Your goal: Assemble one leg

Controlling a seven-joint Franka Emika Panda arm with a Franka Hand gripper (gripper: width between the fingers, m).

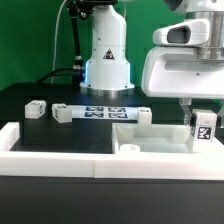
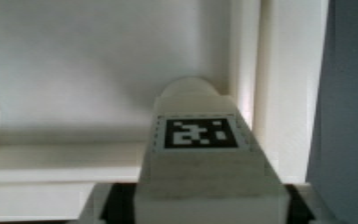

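The gripper (image 1: 203, 122) is clamped on the leg (image 1: 203, 127) at the right edge of the exterior view, just above the big white panel (image 1: 150, 140), at that panel's right end beside the raised white rim (image 1: 70, 148) that borders the black table (image 1: 60, 128). The tag on the leg faces the camera. Only the exterior view shows the rest: the long white bar with printed tags (image 1: 100, 112) at centre, two more small white blocks (image 1: 36, 109) at middle left (well apart from the gripper), and the arm's white base (image 1: 108, 55) at upper centre. The wrist view shows the leg (image 2: 202, 150) close up, tag (image 2: 199, 134) at centre frame, seated between the fingers (image 2: 105, 203) at the lower edge, with white panel surface behind it.
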